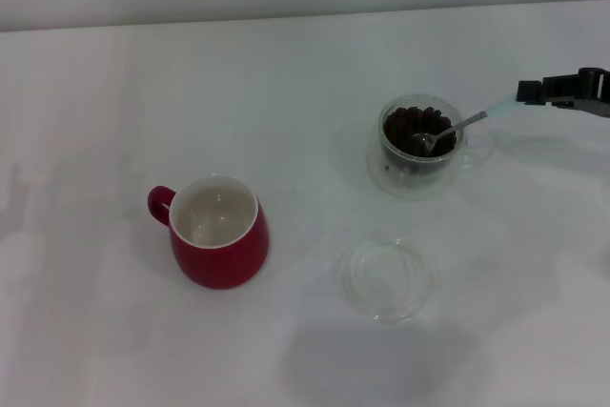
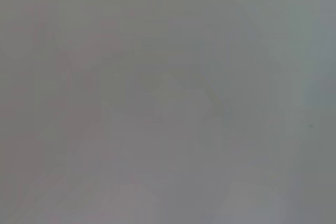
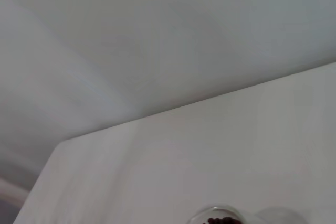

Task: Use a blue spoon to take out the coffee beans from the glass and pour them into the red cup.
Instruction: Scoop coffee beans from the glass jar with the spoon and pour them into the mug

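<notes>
The white table [image 1: 114,92] carries everything. On its left half stands the red cup [image 1: 219,232], upright, mouth open, white inside and bare of beans, its loop handle pointing to the robot's left. On the right half stands the glass [image 1: 420,144], upright on a clear saucer-like base, with a heap of coffee beans [image 1: 408,125] filling it near the rim; the right wrist view catches only its rim and a few beans [image 3: 220,220] at the picture's edge. In front of the glass, nearer the robot, lies a shallow clear glass dish [image 1: 386,279], apart from both vessels.

The blue spoon [image 1: 462,123] has its metal bowl down in the beans and its long axis slanting up and out to the robot's right, the pale handle ending at the right gripper [image 1: 534,92], whose dark fingers appear closed on the handle tip. So the cup lies well to the left of that gripper, slightly nearer the robot; the loaded spoon would have to travel leftward across bare table. The dish sits just off that line and looks too low to obstruct.

The left gripper is out of sight; its wrist view shows nothing readable.
</notes>
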Motion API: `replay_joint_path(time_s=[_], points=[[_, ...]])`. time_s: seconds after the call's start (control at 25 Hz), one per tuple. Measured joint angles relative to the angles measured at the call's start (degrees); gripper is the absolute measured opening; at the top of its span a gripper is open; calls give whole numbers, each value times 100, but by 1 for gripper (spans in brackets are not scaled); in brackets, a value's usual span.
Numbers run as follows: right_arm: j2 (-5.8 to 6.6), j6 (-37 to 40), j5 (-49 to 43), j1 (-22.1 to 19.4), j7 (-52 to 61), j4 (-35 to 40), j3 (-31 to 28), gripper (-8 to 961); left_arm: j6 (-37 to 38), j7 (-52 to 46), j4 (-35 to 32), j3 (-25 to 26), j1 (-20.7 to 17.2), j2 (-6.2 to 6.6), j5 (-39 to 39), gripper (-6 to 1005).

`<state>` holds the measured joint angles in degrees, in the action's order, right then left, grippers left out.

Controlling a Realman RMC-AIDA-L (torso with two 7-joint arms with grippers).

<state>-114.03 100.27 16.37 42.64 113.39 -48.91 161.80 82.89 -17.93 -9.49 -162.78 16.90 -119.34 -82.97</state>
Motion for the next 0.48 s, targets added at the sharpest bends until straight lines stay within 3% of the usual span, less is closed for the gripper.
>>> replay_joint_path(time_s=[0.12, 0.36, 0.48], points=[[58, -149, 47, -92, 101, 185, 0, 147, 0, 0, 6, 5, -9, 6, 0, 730], [346, -221, 269, -339, 179, 821, 0, 147, 0, 0, 10, 26, -21, 7, 0, 730], [398, -224, 356, -410, 191, 940, 0, 147, 0, 0, 9, 27, -17, 7, 0, 730]])
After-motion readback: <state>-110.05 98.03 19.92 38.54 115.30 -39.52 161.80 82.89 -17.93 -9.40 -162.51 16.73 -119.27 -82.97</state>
